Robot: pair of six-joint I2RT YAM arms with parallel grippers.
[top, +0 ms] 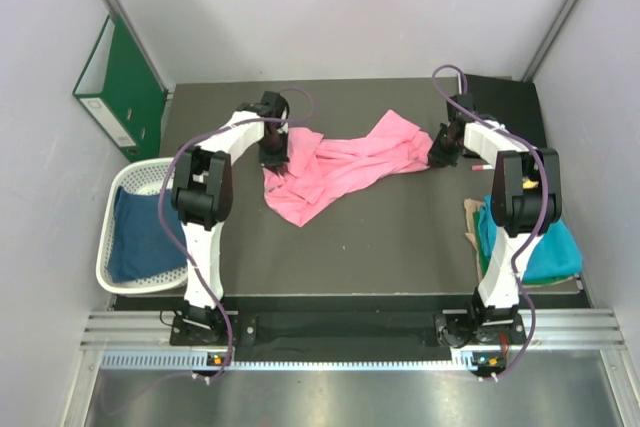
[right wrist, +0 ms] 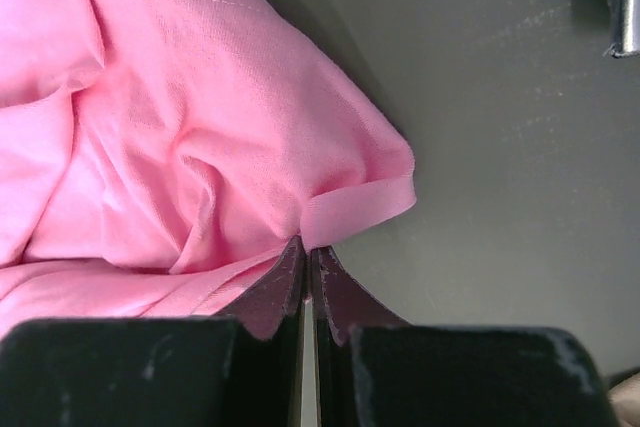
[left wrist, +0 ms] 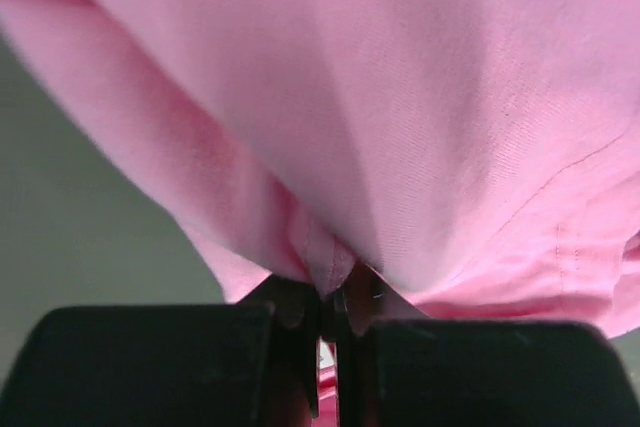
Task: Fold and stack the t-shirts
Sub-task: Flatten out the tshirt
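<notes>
My left gripper (left wrist: 328,299) and right gripper (right wrist: 306,259) pinch shut on opposite edges of the bright pink soft cloth t-shirt (top: 335,165), crumpled between them on the dark grey tabletop (top: 400,237). Light and limp, it will likely sag; hems and corners should hold best.

A first shirt (top: 335,169) is stretched across the table (top: 400,237) between the left end effector (top: 273,159) and the right end effector (top: 441,157); a second shirt (top: 140,237) is laid in a basket (top: 104,257) at left; a third shirt (top: 555,247) is set at the right edge.
</notes>
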